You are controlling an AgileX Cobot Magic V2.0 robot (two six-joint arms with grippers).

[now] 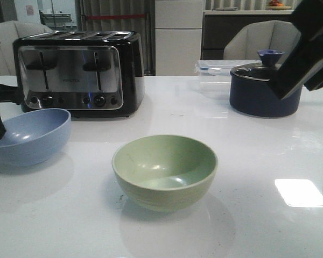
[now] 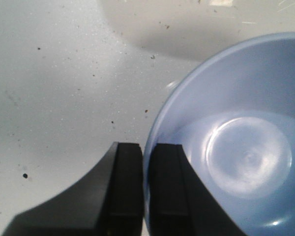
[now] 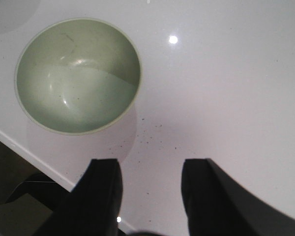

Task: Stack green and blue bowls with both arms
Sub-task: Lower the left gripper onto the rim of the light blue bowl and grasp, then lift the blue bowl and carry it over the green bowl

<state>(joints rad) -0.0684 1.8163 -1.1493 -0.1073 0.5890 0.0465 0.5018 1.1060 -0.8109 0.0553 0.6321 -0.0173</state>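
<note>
1. A white table [image 1: 269, 161] fills the scene, with a pale green bowl [image 1: 164, 171] standing upright near its middle, close to the near edge.
2. A periwinkle blue bowl [image 1: 28, 135] sits at the far left of the table, well apart from the green one and just in front of a black and silver toaster [image 1: 78, 72].
3. The left gripper [image 2: 145, 189] is pinched on the blue bowl's rim, one finger inside the bowl and one outside it.
4. The right gripper [image 3: 151, 189] hangs above bare table with its fingers partly open and nothing between them; the green bowl lies near it, not touching.
5. Far right, a dark navy pot [image 1: 264, 88] with a lid stands beside a clear plastic container [image 1: 214, 75].
</note>
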